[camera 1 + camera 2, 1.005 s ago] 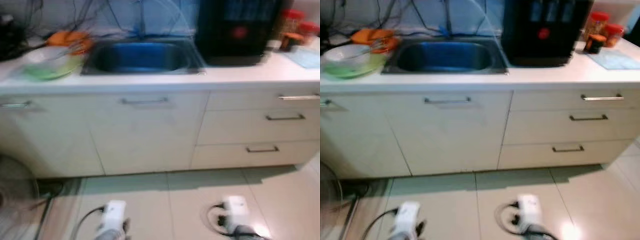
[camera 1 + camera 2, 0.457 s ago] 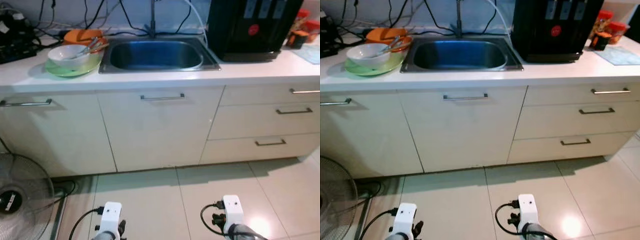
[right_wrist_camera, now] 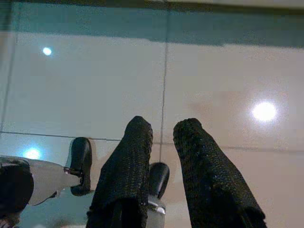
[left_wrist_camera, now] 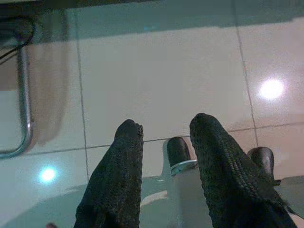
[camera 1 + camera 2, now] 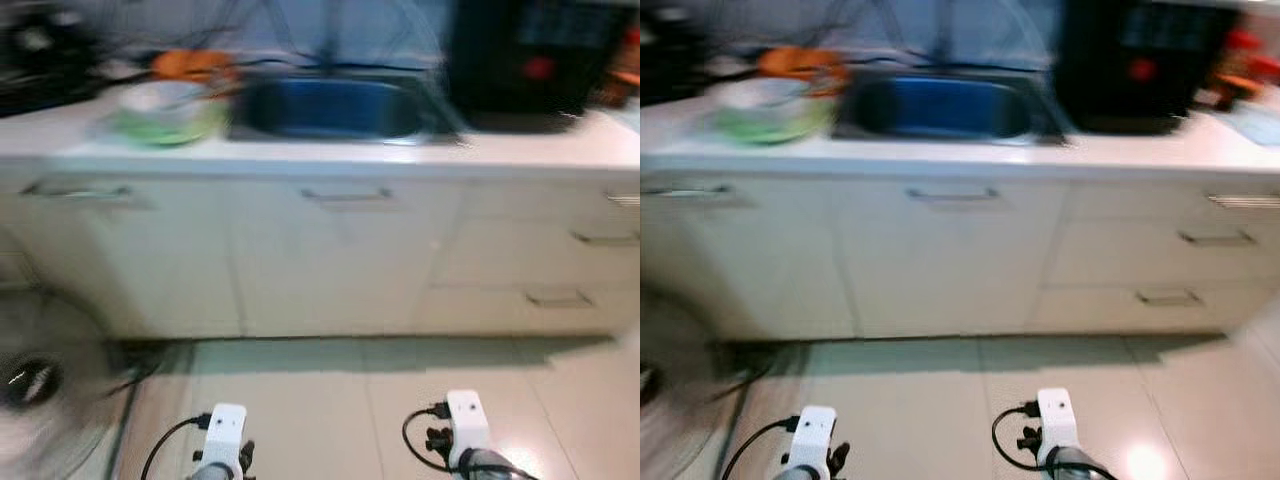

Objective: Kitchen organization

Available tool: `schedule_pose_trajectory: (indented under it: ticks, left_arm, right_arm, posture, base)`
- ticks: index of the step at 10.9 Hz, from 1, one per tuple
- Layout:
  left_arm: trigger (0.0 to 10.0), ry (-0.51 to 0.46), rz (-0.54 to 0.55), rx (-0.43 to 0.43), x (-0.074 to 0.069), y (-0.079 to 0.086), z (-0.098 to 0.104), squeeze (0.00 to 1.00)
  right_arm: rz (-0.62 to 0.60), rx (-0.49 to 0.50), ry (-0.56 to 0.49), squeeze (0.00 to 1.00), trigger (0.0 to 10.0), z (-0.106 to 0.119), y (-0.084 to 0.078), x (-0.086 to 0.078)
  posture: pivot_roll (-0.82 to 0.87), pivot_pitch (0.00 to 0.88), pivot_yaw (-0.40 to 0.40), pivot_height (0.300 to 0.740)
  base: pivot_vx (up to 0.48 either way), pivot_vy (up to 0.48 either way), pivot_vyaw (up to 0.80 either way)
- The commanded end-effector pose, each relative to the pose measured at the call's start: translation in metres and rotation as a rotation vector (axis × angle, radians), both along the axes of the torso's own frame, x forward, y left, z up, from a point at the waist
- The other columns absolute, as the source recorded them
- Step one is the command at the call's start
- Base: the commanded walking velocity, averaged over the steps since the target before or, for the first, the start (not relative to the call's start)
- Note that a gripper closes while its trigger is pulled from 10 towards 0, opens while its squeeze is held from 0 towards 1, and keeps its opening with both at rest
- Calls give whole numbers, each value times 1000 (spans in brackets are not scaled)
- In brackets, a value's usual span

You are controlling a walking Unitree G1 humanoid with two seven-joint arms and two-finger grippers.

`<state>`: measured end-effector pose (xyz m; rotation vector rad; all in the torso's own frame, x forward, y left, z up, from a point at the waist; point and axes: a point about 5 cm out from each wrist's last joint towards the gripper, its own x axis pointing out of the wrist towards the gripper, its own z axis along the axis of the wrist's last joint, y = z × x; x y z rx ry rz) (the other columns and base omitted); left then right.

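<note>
— Well, the head views are smeared with blur, where half a second ago they were sharp. What can you still make out?

— A white counter [image 5: 330, 152] runs across the top, with the blue-lit sink [image 5: 335, 108] sunk into it at about twelve o'clock. At nine o'clock from the sink sits the green plate [image 5: 168, 124] with a pale bowl [image 5: 160, 98] on it, and something orange [image 5: 188, 64] just behind. The black appliance [image 5: 520, 62] with the red dot stands at two o'clock.

— Has anything on the counter shifted?

— Not against each other. The whole picture has slid right, so that's the camera turning; the fan [image 5: 35, 385] at eight o'clock now shows as a grey smudge, more of it in frame than before.

— And the arms?

— Both hang low over the tiled floor [image 5: 330, 400], in the same spots at the bottom edge as half a second ago. Left gripper [image 4: 164, 130]: fingers parted, a clear gap, nothing between them. Right gripper [image 3: 162, 130]: a narrower gap, but also parted, gripping nothing. Floor tiles and the robot's dark feet [image 4: 178, 149] lie beyond them.

— Cabinet fronts?

— Closed, handles [image 5: 345, 195] blurred.
</note>
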<state>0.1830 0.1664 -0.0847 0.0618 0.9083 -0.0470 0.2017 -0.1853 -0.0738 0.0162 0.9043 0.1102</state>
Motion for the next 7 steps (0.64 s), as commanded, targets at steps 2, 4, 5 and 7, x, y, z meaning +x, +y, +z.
schedule_pose_trajectory:
  ticks: [2, 4, 5, 7]
  left_arm:
    - [10000, 2, -4, 1, 0, -2, 0, 0]
    - [10000, 3, -1, -2, 0, -2, 0, 0]
    - [10000, 3, 0, -3, 0, -2, 0, 0]
    - [10000, 4, -1, -3, 0, -2, 0, 0]
  right_arm:
    - [10, -15, -9, 0, 10000, 2, -3, 2]
    - [12, -12, -8, 0, 10000, 2, -3, 2]
    - [14, -12, -8, 0, 10000, 2, -3, 2]
    - [22, -16, -8, 0, 10000, 2, -3, 2]
  posture:
    - [75, 0, 13, 740]
    - [77, 0, 11, 740]
    - [76, 0, 11, 740]
    - [76, 0, 12, 740]
  base:
    - [276, 0, 0]
    - [272, 0, 0]
    - [277, 0, 0]
    - [287, 0, 0]
